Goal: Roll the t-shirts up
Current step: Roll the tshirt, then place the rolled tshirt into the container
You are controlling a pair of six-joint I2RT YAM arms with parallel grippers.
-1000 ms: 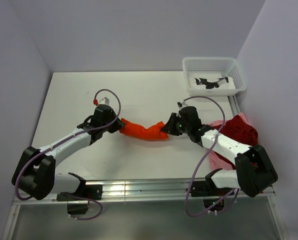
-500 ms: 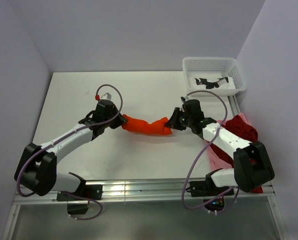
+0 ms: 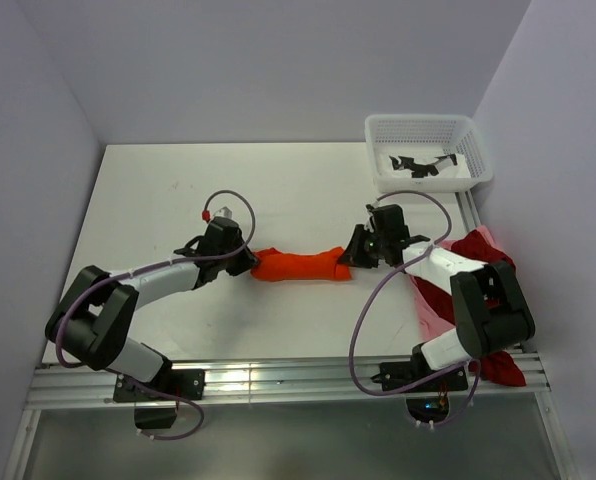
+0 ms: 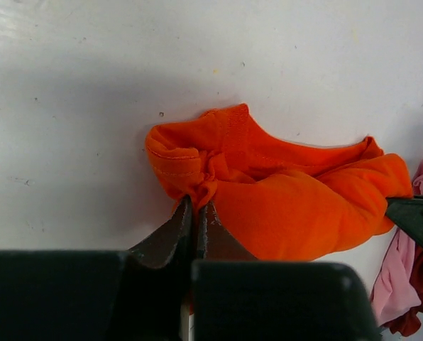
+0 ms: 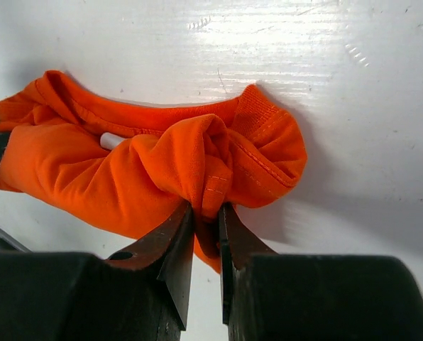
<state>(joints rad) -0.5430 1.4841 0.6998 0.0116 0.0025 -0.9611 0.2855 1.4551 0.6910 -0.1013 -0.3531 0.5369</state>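
Top view. Orange shirt [image 3: 298, 266] lies on the table [image 3: 158, 200] as a short, fat bundle, lumpy, not a tight roll. Left claw [image 3: 248, 262] is at the shirt's left end and right claw [image 3: 350, 256] at its right end. My guess is that they pinch both ends to keep the bundle stretched and in line. Red shirt [image 3: 483, 255] and pink shirt [image 3: 428, 305] are heaped just past the shirt's right end and seem to be waiting. Basket [image 3: 433, 183], white mesh plastic, sits well beyond that same end, towards the far wall.

Left wrist view. The left claw [image 4: 195, 213] is clamped on a gathered fold of the orange shirt, jaws almost together. The cloth is soft knit with a stitched hem, puckered at the pinch.

Right wrist view. The right claw [image 5: 206, 217] is clamped on a thicker wad of the shirt, jaws slightly apart around it. A ribbed collar band curves above the pinch. A white label [image 5: 112, 140] peeks from the folds.
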